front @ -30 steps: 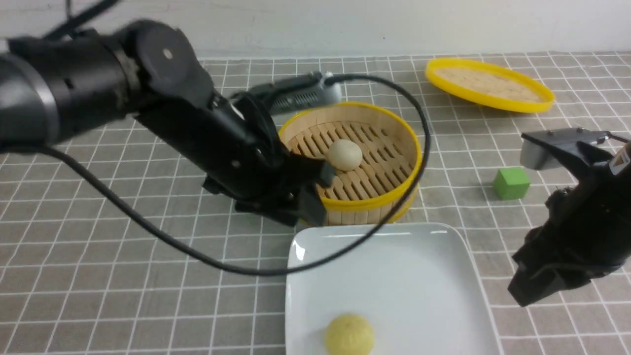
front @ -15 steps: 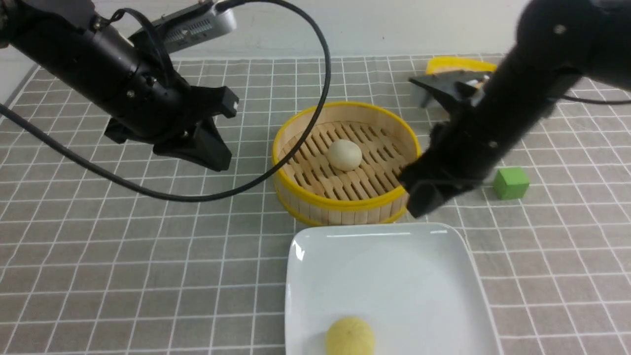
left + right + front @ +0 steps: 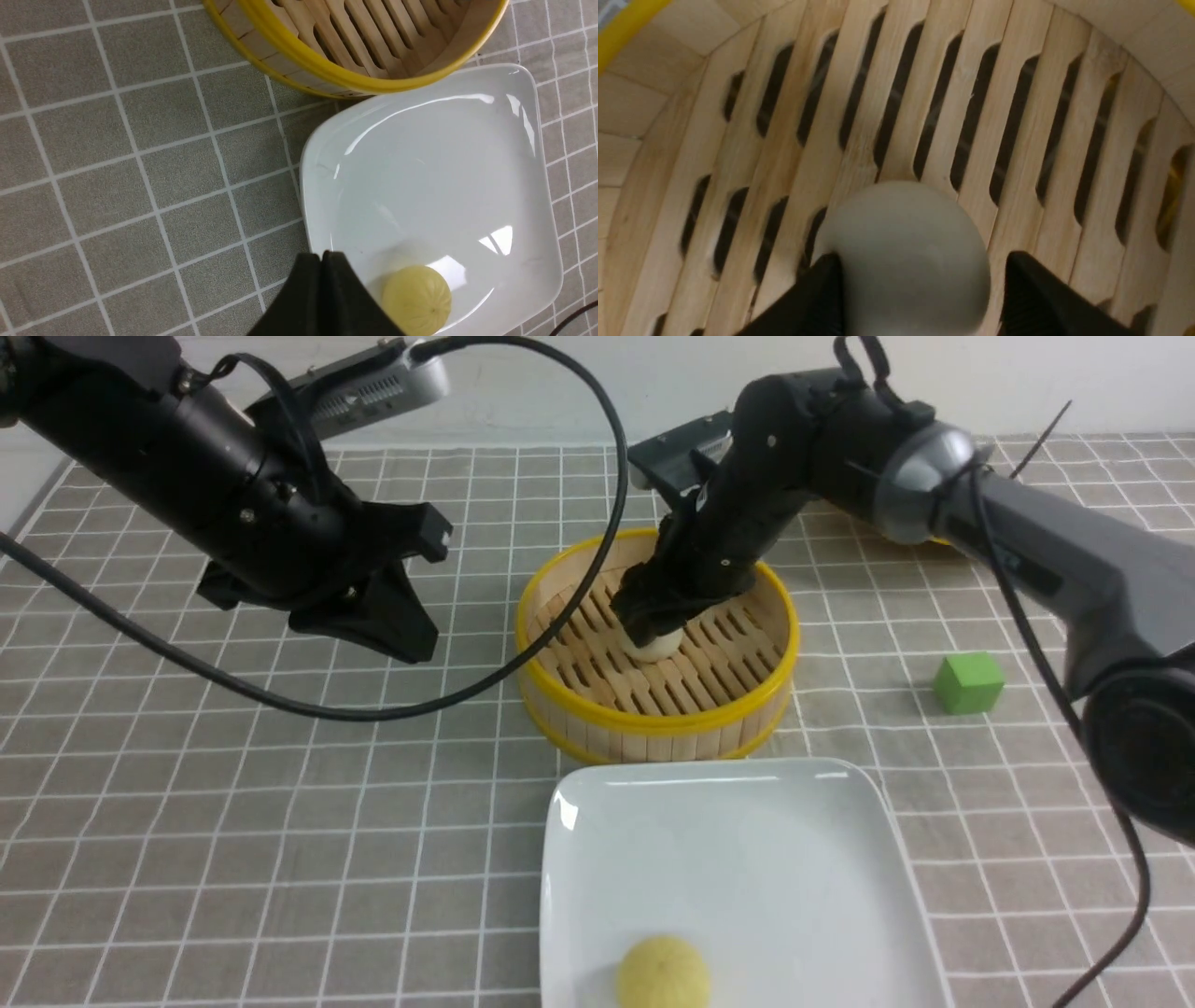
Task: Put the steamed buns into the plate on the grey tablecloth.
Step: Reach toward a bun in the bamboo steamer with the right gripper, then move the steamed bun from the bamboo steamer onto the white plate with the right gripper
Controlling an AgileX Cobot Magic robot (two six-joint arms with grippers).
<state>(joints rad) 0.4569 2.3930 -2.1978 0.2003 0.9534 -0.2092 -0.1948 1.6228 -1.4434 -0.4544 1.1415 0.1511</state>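
Black right gripper [image 3: 920,266] nose-down in steamer [image 3: 653,721], jaws astride white bun [image 3: 903,238]

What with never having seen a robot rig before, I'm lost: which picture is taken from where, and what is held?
Two robot arms work over a grey tablecloth. The front picture looks forward from between them; the other two come from cameras on each wrist. The left end effector is shut and empty. The right end effector is open inside the bamboo steamer, jaws either side of the white bun, not gripping it. A yellow bun lies on the white plate; a green cube sits on the cloth. Nothing is held.
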